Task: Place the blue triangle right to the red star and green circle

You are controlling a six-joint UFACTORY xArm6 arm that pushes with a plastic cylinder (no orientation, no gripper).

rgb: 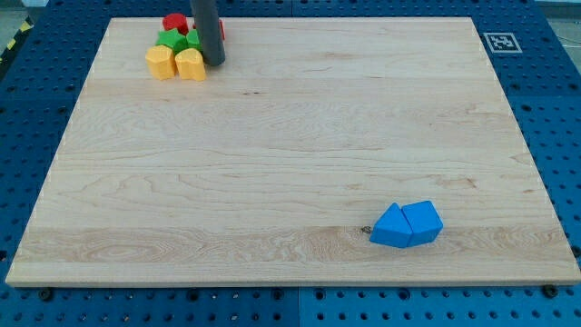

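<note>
The blue triangle (391,228) lies near the view's bottom right, touching a blue cube-like block (423,222) on its right. A red block (174,23) sits at the view's top left, partly hidden behind the rod. A green block (172,40) sits just below it, its shape unclear. My tip (215,62) stands at the right side of that cluster, beside the green block and a yellow block. It is far up and left of the blue triangle.
Two yellow blocks (161,63) (191,64) sit side by side just below the green block. The wooden board (290,145) lies on a blue pegboard, with a marker tag (500,42) at the top right corner.
</note>
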